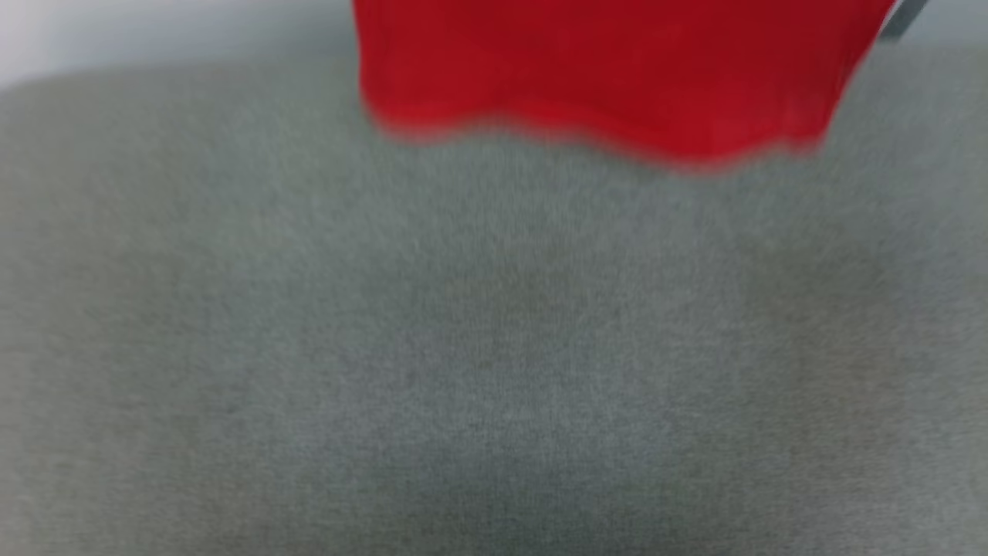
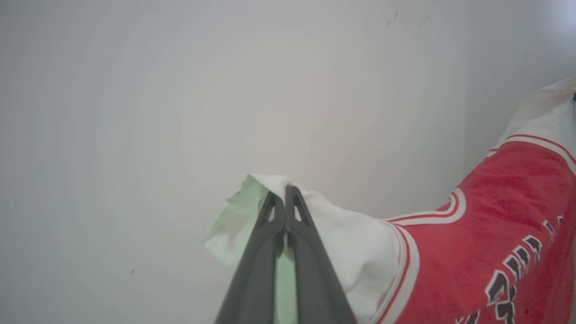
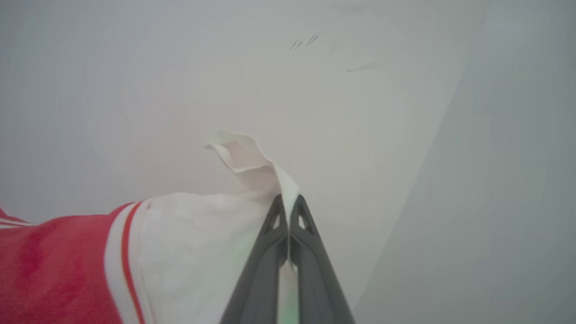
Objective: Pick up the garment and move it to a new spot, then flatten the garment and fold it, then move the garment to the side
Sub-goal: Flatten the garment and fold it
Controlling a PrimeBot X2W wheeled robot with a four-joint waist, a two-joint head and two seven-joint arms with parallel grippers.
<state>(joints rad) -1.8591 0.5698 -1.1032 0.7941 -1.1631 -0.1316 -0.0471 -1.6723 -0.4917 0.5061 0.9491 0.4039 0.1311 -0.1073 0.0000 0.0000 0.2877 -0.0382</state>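
The garment (image 1: 610, 69), a red jersey, hangs at the top of the blurred head view with its wavy hem just above the grey cloth surface (image 1: 494, 347). In the left wrist view my left gripper (image 2: 285, 191) is shut on a white sleeve of the garment (image 2: 486, 238); red body, striped trim and dark lettering stretch away to the right. In the right wrist view my right gripper (image 3: 288, 200) is shut on the other white sleeve of the garment (image 3: 193, 243), with the red body trailing off to the lower left.
A pale wall (image 2: 180, 112) stands behind both grippers in the wrist views. The grey cloth surface spreads wide below the hanging hem. A dark grey edge (image 1: 903, 19) shows at the upper right of the head view.
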